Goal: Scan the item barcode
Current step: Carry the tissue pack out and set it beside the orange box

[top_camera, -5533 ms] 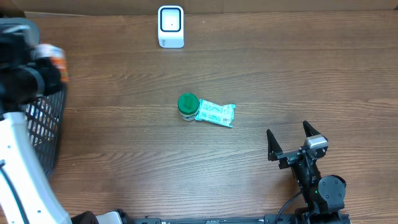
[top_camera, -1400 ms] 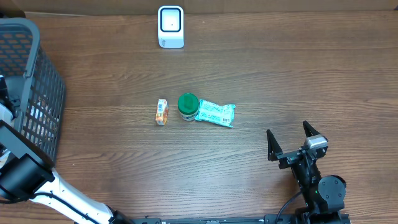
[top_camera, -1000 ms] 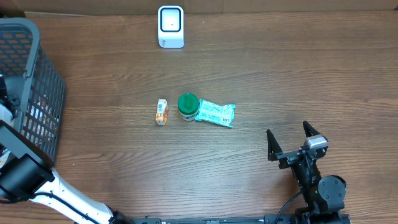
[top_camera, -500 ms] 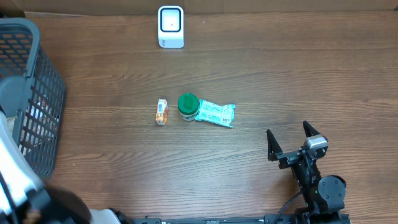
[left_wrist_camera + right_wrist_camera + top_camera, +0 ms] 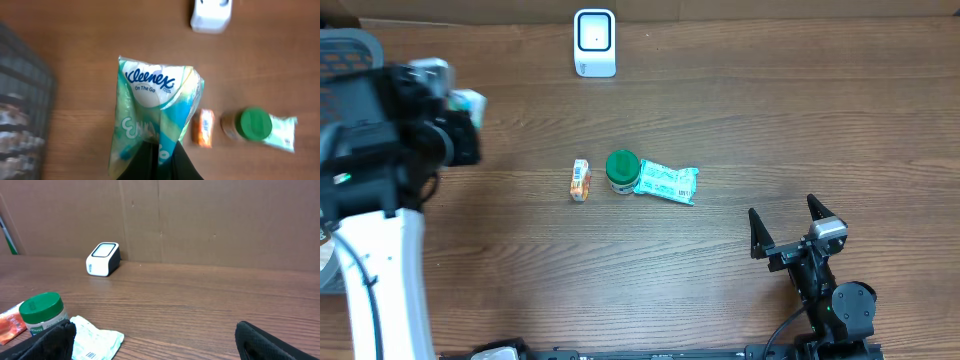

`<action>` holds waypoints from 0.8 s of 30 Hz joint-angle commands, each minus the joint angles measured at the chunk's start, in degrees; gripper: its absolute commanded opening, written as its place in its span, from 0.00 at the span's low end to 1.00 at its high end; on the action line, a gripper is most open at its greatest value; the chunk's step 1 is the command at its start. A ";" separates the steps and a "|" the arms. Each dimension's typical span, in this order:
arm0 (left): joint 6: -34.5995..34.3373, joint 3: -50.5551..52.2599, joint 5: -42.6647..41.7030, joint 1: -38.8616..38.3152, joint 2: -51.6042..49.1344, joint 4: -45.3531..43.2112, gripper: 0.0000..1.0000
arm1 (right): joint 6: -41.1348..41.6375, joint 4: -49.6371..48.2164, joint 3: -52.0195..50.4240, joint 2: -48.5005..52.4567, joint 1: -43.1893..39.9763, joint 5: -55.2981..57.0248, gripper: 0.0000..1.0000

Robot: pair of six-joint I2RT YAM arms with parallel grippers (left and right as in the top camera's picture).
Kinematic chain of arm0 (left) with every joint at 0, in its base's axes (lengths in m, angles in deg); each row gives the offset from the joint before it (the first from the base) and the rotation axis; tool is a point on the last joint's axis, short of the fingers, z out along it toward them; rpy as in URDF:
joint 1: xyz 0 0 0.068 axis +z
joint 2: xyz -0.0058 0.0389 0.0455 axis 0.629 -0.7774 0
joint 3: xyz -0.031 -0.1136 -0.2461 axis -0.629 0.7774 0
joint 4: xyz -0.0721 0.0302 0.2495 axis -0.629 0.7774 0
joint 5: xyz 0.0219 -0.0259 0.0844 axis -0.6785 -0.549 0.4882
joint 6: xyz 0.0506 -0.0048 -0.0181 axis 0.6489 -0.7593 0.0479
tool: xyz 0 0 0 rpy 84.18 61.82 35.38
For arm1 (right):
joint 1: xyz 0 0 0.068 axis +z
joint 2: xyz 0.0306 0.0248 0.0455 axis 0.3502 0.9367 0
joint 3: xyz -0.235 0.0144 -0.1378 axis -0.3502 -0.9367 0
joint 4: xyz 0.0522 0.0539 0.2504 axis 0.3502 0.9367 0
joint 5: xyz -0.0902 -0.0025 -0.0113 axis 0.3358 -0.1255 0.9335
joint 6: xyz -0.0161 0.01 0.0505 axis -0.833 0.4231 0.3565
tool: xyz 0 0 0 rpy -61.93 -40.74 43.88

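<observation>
a kleenex tissue pack (image 5: 157, 107) is clamped at its lower end in the left tool (image 5: 159, 156) (fingers pinched together on the wrapper) and is held above the tabletop (image 5: 770, 110), beside the basket (image 5: 20, 115) and well apart from the white scanner (image 5: 594, 42). the right tool (image 5: 786, 226) is seen with its fingers spread wide, at the near right of the tabletop.

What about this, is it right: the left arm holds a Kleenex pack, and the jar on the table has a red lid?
Not quite: the jar has a green lid, not red, as the left wrist view shows. The left fingers do hold the Kleenex pack.
</observation>
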 commanded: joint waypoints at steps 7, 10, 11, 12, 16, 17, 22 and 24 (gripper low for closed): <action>-8.52 22.14 5.84 -8.94 -4.04 -11.89 0.04 | -0.04 -0.24 -0.59 -0.42 -0.07 -0.26 1.00; -8.52 27.15 5.57 -10.25 -6.14 -18.03 0.04 | -0.07 -0.26 -0.59 -0.42 -0.07 -0.26 1.00; -8.57 28.50 5.46 -10.78 -7.19 -20.13 0.04 | -0.04 -0.24 -0.59 -0.42 -0.07 -0.26 1.00; -8.57 29.73 5.03 -11.63 -9.01 -22.62 0.04 | -0.07 -0.26 -0.61 -0.42 -0.07 -0.26 1.00; -11.65 29.99 3.82 -13.62 -14.58 -25.92 0.04 | -0.07 -0.26 -0.61 -0.42 -0.07 -0.26 1.00; -12.87 29.99 3.80 -13.86 -15.50 -26.40 0.04 | -0.04 -0.26 -0.61 -0.42 -0.07 -0.26 1.00; -17.14 29.99 0.50 -15.13 -20.04 -29.81 0.15 | -0.04 -0.26 -0.59 -0.42 -0.07 -0.26 1.00; -17.20 29.97 -0.81 -15.54 -20.20 -30.95 0.31 | -0.07 -0.26 -0.59 -0.42 -0.07 -0.26 1.00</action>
